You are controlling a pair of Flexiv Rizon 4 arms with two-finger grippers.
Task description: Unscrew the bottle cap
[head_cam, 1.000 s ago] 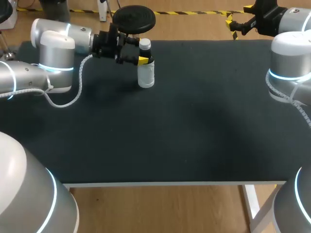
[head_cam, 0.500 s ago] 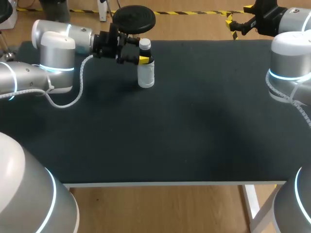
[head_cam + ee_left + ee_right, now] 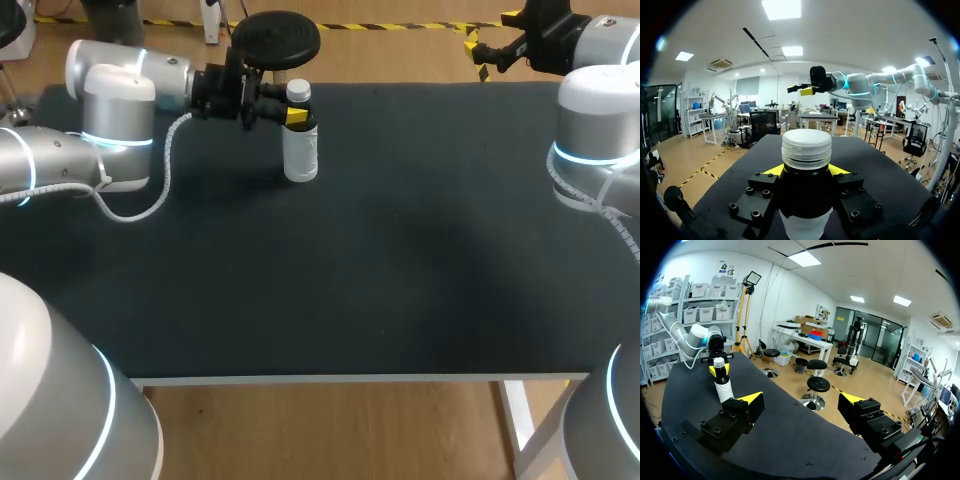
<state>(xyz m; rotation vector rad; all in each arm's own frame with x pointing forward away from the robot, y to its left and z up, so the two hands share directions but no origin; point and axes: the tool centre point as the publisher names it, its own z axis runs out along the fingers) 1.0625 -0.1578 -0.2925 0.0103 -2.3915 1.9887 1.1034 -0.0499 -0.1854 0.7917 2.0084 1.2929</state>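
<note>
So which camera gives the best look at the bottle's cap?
The left wrist view: the cap sits close up, ribbed edge clear. The head view shows it small from above; the right wrist view, tiny and far off.

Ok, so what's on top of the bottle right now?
A white ribbed cap sits on the bottle, still in place. The left gripper clamps the dark neck just below it. The cap covers the mouth, so the opening cannot be seen.
</note>
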